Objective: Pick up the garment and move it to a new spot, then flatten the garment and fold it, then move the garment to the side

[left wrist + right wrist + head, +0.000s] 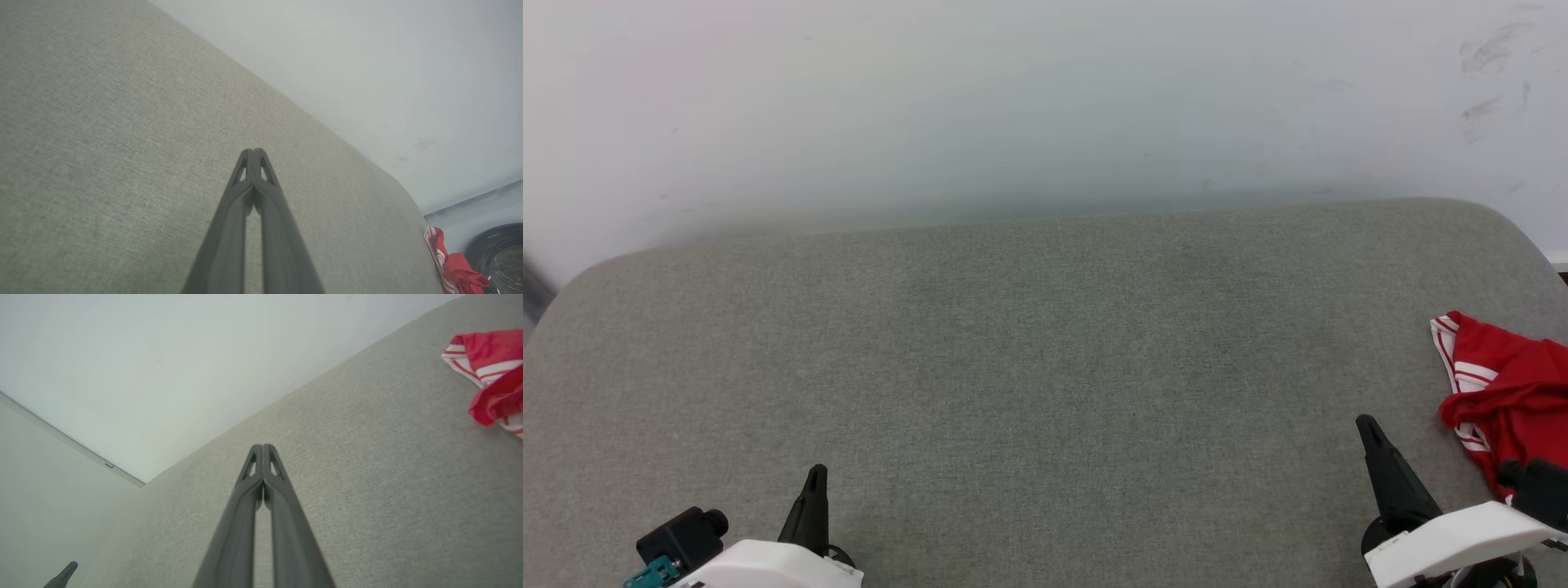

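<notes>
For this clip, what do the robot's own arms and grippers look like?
The left gripper and right gripper each have two long, dark, tapering fingers with small triangular cut-outs near the tips, mounted on smooth white wrist shells. A black module with a teal connector sits by the left wrist.

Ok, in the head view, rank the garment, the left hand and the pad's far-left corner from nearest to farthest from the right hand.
1. Garment: bunched just to the right of the right hand.
2. Left hand: across at the near left.
3. Pad's far-left corner: at the back left, beyond the left hand.
</notes>
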### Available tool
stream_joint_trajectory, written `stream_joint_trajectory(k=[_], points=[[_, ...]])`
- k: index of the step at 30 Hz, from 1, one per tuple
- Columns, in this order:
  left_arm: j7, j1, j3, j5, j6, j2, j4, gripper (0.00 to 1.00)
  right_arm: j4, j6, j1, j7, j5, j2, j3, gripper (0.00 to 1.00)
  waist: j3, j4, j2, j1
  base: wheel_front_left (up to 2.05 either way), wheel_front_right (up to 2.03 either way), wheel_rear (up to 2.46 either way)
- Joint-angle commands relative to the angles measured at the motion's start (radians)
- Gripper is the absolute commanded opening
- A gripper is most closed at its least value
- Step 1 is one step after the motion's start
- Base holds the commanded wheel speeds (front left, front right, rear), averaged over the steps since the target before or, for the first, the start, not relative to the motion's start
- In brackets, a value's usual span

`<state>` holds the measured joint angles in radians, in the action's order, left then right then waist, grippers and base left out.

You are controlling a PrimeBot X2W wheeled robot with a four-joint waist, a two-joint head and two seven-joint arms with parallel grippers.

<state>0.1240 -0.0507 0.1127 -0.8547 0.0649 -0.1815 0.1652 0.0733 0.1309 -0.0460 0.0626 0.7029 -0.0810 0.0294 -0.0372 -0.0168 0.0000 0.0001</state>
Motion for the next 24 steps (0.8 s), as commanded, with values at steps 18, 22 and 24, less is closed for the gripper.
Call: stream_joint_trajectory(k=[18,22,24], points=[[-0.061,0.063,-0.061,-0.210,-0.056,0.028,0.011,0.00,0.038,0.000,0.063,0.016,0.247,0.009,0.025,0.00,0.008,0.003,0.0000,-0.0001,0.00,0.00,0.00],[-0.072,0.071,-0.073,-0.249,-0.066,0.035,0.016,0.00,0.047,0.000,0.071,0.017,0.295,0.011,0.029,0.00,0.009,0.004,0.0000,-0.0001,0.00,0.00,0.00],[-0.078,0.074,-0.078,-0.269,-0.071,0.039,0.018,0.00,0.052,0.000,0.074,0.018,0.317,0.012,0.031,0.00,0.010,0.004,0.0000,-0.0001,0.00,0.00,0.00]])
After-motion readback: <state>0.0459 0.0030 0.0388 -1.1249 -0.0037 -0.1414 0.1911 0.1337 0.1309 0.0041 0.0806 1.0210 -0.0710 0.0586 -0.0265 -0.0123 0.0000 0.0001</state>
